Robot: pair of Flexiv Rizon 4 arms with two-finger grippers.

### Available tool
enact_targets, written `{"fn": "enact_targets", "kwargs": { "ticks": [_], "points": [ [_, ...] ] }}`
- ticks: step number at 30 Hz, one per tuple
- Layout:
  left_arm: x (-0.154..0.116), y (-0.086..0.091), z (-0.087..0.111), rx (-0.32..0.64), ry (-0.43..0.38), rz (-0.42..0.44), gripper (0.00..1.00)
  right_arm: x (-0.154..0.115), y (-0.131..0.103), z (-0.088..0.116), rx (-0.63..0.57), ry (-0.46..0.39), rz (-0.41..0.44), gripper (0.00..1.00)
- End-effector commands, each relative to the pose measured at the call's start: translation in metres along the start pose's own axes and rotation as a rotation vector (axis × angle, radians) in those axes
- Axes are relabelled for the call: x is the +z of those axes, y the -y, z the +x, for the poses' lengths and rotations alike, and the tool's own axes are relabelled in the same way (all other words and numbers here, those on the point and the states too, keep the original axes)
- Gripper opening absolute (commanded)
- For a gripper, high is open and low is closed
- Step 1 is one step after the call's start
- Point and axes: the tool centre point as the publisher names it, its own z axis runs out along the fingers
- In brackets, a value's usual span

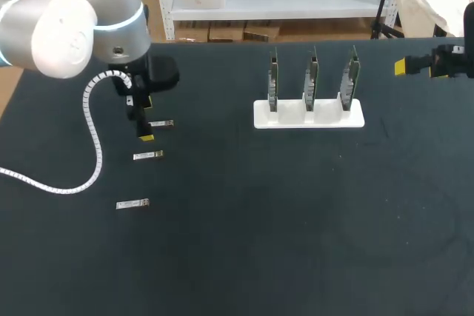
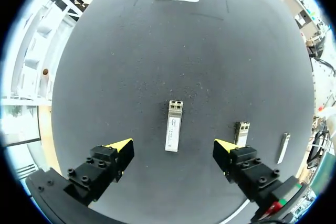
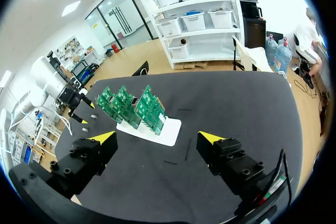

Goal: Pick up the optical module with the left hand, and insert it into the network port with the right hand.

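Hovering above a slim silver optical module (image 2: 174,126), your left fingers (image 2: 119,148) stand released; at two o'clock on the black worktop (image 1: 259,220), your right fingers (image 3: 209,139) gape too.

A matte black table (image 1: 296,242) carries a white stand (image 1: 292,117) with three slots, set toward its far side, right of the middle. Toward the table's left lie two spare silver modules, one (image 1: 148,155) near the other (image 1: 132,203), both flat, not touching, and well apart from the stand.
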Motion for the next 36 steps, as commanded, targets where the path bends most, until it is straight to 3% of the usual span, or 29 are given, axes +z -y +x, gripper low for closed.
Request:
{"fn": "enact_targets", "kwargs": {
  "ticks": [1, 13, 36],
  "points": [
    [0.001, -0.002, -0.001, 0.002, -0.009, 0.008, 1.0, -0.001, -0.002, 0.0, 0.001, -0.001, 0.009, 1.0],
    [0.007, 0.006, -0.006, 0.021, -0.031, 0.018, 1.0, -0.001, -0.002, 0.0, 0.001, -0.001, 0.009, 1.0],
    [0.012, 0.0, -0.002, 0.029, -0.063, 0.005, 1.0, -0.001, -0.002, 0.0, 0.001, -0.001, 0.009, 1.0]
  ]
}}
